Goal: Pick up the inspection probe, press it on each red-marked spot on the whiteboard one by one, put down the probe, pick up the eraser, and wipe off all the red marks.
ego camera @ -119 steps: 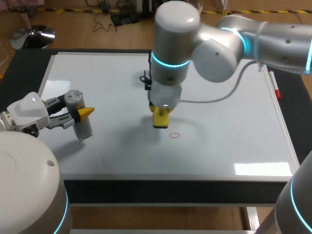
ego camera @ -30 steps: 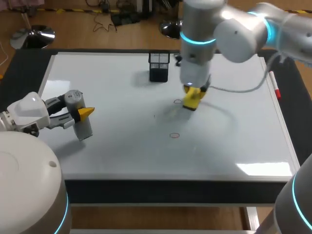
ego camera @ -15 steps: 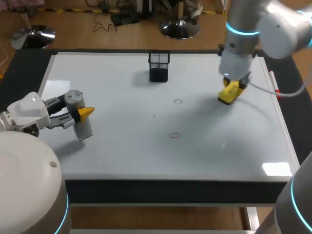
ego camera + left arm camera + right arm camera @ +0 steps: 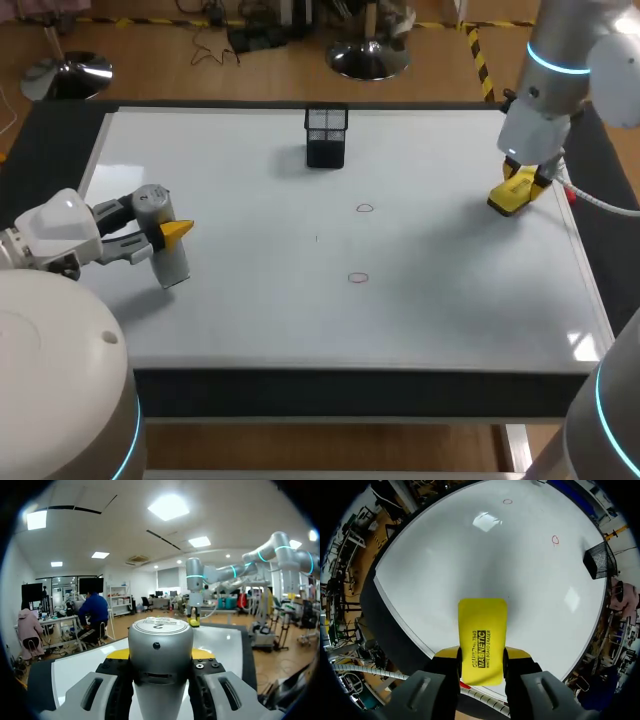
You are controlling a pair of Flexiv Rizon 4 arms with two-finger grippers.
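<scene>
Silver probe (image 4: 172,262) held upright over the whiteboard's (image 4: 250,320) left part; yellow eraser (image 4: 505,202) tilted above its right edge; two red marks (image 4: 364,208) near its middle.

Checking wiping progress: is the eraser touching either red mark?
Apart. The head view shows the eraser at the whiteboard edge, bare board separating it from the upper red mark and lower red mark.

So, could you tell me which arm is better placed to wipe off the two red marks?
Right, I'd say. The right gripper is shut on the yellow eraser, near the right edge of the whiteboard, with both red marks open to it. The left gripper is occupied with the probe.
</scene>
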